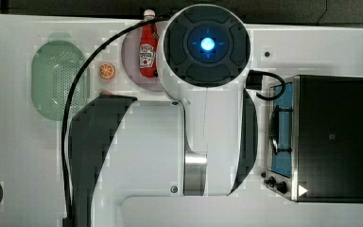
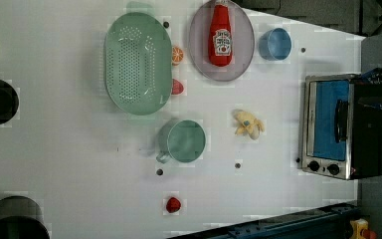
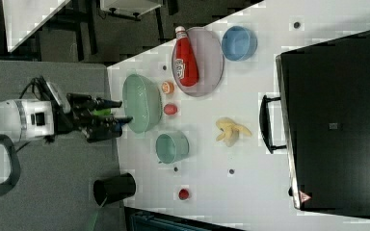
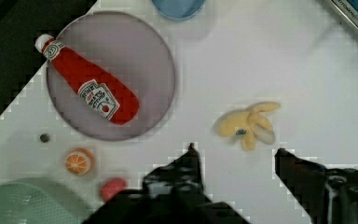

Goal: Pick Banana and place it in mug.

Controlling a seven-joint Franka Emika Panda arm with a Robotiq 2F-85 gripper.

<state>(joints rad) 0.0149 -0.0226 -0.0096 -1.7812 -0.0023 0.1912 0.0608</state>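
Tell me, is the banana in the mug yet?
Not yet. Nothing looks done: the banana lies on the table, apart from the mug, which is empty. In hand: the gripper is open, holding nothing, with the banana far below its fingertips. Left: grab, carry, drop in.

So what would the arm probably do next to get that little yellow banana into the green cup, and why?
Probably move down toward the banana, keeping its gripper open. In the wrist view the two fingertips stand apart with nothing between them, and the banana lies loose on the white table, apart from the mug. The mug looks empty, so the pick comes first.
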